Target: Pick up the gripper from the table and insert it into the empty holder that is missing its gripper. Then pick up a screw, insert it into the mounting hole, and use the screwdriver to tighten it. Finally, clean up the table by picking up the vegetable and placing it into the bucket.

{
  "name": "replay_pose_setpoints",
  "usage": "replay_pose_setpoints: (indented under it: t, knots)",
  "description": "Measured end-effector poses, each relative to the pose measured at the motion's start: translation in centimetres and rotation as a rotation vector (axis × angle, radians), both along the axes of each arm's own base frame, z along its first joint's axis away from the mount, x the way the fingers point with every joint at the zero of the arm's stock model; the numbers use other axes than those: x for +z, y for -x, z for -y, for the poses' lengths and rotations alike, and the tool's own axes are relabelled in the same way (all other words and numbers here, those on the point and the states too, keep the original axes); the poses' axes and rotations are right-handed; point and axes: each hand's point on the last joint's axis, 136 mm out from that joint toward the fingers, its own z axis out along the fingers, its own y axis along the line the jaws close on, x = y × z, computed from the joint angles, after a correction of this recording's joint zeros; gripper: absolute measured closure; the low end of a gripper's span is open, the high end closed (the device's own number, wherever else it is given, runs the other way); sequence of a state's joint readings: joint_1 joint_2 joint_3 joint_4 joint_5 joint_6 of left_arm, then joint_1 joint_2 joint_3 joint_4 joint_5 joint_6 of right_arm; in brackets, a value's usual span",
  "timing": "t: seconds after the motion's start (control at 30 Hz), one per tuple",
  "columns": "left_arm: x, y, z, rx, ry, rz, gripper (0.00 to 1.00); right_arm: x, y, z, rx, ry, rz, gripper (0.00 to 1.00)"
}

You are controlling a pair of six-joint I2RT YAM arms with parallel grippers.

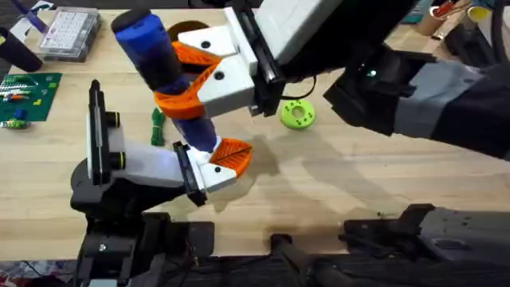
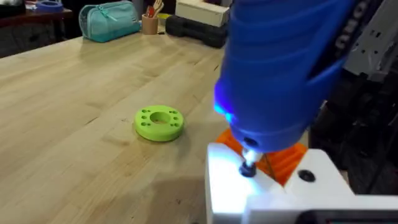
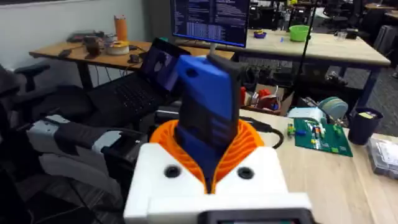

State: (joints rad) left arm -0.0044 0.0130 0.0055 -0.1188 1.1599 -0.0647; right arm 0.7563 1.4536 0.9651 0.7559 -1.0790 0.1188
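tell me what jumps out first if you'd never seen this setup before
The bright blue screwdriver dominates, clamped upright between the right gripper's orange pads over the middle of the table, its tip lit and pressed down onto the white part at the left gripper. Next comes the lime-green disc lying alone just to the right, with the dark green vegetable beside the screwdriver.

Blue screwdriver [image 2: 280,68] tip on white part, lime disc [image 2: 159,122], wooden table [image 2: 74,112]

Between the right jaws, the screwdriver [image 1: 163,68] is showing matt blue plastic; its metal bit [image 2: 248,167] is gleaming. The table [image 2: 81,112] is looking like smooth pale wood.
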Motion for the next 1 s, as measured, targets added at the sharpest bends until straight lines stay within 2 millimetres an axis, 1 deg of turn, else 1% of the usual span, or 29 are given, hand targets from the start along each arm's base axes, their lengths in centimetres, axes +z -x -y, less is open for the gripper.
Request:
replay_pose_setpoints:
  t: [0.83, 1.0]
  knots:
    - [0.0, 0.11, 0.05, -0.007, 0.001, -0.001, 0.995, -0.2, 0.81, 0.29, 0.046, -0.001, 0.019, 0.974]
    - [-0.01, 0.15, 0.06, -0.009, 0.003, -0.006, 0.995, -0.55, 0.83, 0.28, 0.048, 0.007, 0.028, 0.974]
